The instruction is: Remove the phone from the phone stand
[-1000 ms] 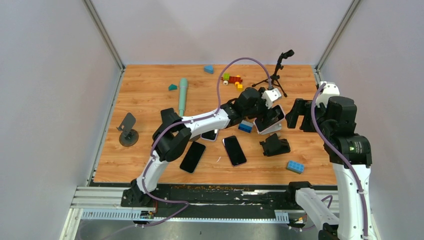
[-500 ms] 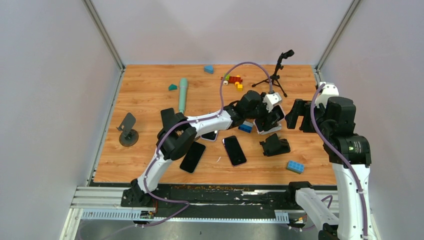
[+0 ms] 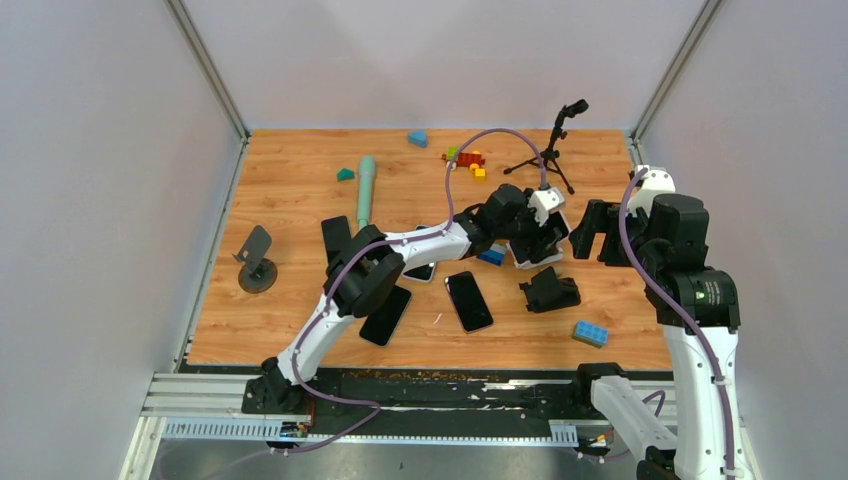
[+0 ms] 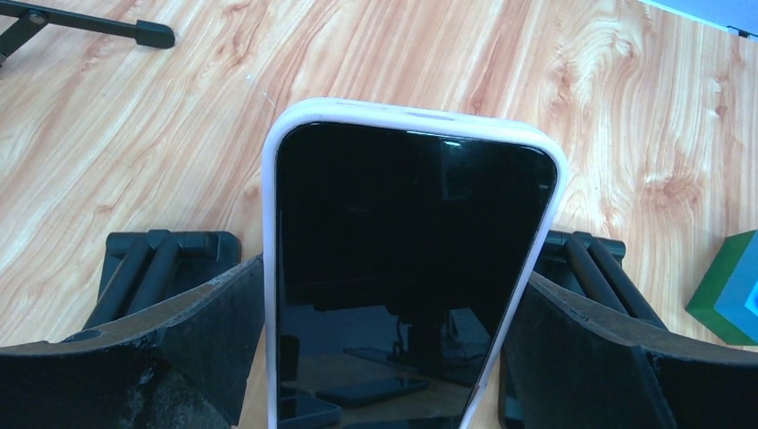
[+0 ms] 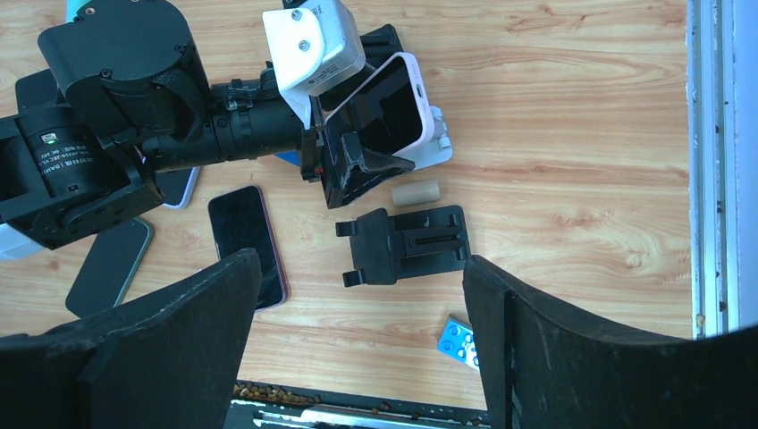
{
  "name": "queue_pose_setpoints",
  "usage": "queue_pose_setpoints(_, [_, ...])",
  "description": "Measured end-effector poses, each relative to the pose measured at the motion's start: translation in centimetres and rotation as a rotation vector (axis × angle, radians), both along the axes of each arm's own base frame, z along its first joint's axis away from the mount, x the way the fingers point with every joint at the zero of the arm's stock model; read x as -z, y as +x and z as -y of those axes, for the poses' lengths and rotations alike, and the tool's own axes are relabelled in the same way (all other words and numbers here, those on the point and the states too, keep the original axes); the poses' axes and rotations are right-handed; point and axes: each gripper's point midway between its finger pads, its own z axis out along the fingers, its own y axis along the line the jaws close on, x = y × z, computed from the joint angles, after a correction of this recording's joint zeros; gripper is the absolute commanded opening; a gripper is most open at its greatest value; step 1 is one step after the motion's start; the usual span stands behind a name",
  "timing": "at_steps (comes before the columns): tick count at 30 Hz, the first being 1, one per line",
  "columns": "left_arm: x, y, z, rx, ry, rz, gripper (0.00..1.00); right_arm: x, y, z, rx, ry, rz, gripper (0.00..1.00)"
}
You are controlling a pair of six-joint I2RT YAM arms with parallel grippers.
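Note:
The phone (image 4: 407, 268) has a dark screen and a white case, and leans on a white phone stand (image 5: 436, 147) right of the table's middle. My left gripper (image 4: 389, 277) is open and straddles it, one finger (image 4: 210, 331) close by each long edge. From above, the left gripper (image 3: 540, 235) covers most of the phone (image 3: 556, 226). My right gripper (image 5: 357, 264) hangs open and empty to the right, above the table, and looks down on the phone (image 5: 380, 107).
A black stand (image 3: 548, 290) lies flat just in front of the phone. Blue bricks (image 3: 590, 333) (image 3: 490, 254) and two flat phones (image 3: 469, 300) (image 3: 385, 313) lie nearby. A small tripod (image 3: 550, 150) stands behind. A grey stand (image 3: 256, 260) is at far left.
My left arm has moved lower, so its open fingers now reach further down along the phone's sides. The right arm has barely moved.

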Motion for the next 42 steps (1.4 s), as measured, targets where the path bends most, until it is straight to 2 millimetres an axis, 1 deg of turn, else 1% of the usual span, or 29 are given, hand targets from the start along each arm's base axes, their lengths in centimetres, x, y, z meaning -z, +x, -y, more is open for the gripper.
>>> queue_pose_setpoints(4, [0.0,0.1,0.1,-0.007,-0.006,-0.006,0.94,0.1,0.0,0.0,0.000,0.000,-0.003,0.84])
queue_pose_setpoints(6, [-0.3,0.3,0.2,-0.021,-0.011,-0.009,0.87,0.1,0.0,0.0,0.000,0.000,-0.003,0.84])
queue_pose_setpoints(7, [-0.4,0.5,0.2,-0.030,-0.012,-0.010,0.82,0.1,0.0,0.0,0.000,0.000,-0.003,0.84])
queue_pose_setpoints(8, [-0.5,0.6,0.2,-0.039,-0.012,-0.010,0.79,0.1,0.0,0.0,0.000,0.000,-0.004,0.84])
queue_pose_setpoints(12, [-0.5,0.7,0.2,-0.054,-0.013,-0.021,0.62,0.3,0.0,0.0,-0.001,0.000,-0.008,0.84])
queue_pose_setpoints(13, [-0.6,0.7,0.2,-0.055,-0.014,-0.023,0.53,0.3,0.0,0.0,-0.001,0.000,-0.008,0.84])
queue_pose_setpoints(14, [-0.6,0.7,0.2,-0.055,-0.014,-0.025,0.49,0.3,0.0,0.0,-0.001,0.000,-0.008,0.84])
queue_pose_setpoints(15, [-0.6,0.7,0.2,-0.053,-0.014,-0.026,0.39,0.3,0.0,0.0,-0.001,0.001,-0.008,0.84])
queue_pose_setpoints(17, [-0.6,0.6,0.2,-0.049,-0.016,-0.029,0.31,0.3,0.0,0.0,-0.002,0.002,-0.008,0.84])
queue_pose_setpoints(21, [-0.7,0.5,0.2,-0.056,-0.021,-0.043,0.32,0.3,0.0,-0.1,0.001,0.005,-0.008,0.84])
queue_pose_setpoints(25, [-1.4,0.6,0.0,-0.084,-0.027,-0.062,0.27,0.2,0.0,-0.1,0.003,0.008,-0.007,0.84])
queue_pose_setpoints(28, [-2.7,0.8,-0.2,-0.106,-0.045,-0.063,0.22,-0.5,0.0,0.0,0.009,0.013,0.011,0.84])
queue_pose_setpoints(30, [-4.1,0.9,-0.3,-0.118,-0.065,-0.056,0.21,-1.3,-0.1,0.0,0.011,0.016,0.035,0.84])
queue_pose_setpoints(31, [-5.2,0.9,-0.3,-0.123,-0.080,-0.050,0.20,-1.9,-0.3,0.0,0.013,0.019,0.051,0.84])
queue_pose_setpoints(35, [-9.0,0.8,-1.1,-0.141,-0.127,-0.018,0.04,-3.0,-0.7,0.0,0.022,0.028,0.088,0.84])
queue_pose_setpoints(36, [-10.1,0.8,-1.6,-0.159,-0.137,-0.007,0.02,-3.2,-0.9,0.0,0.025,0.031,0.097,0.84])
queue_pose_setpoints(37, [-10.7,0.9,-2.0,-0.172,-0.142,-0.001,0.00,-3.3,-1.0,0.0,0.026,0.033,0.103,0.84])
queue_pose_setpoints(38, [-11.5,0.9,-2.6,-0.192,-0.148,0.004,0.00,-3.3,-1.1,0.0,0.027,0.035,0.106,0.84])
queue_pose_setpoints(40, [-12.3,0.5,-4.5,-0.232,-0.146,-0.001,0.00,-3.4,-1.2,0.0,0.029,0.040,0.108,0.84])
queue_pose_setpoints(42, [-12.6,-0.2,-6.6,-0.267,-0.136,-0.009,0.00,-3.4,-1.2,0.0,0.032,0.044,0.108,0.84])
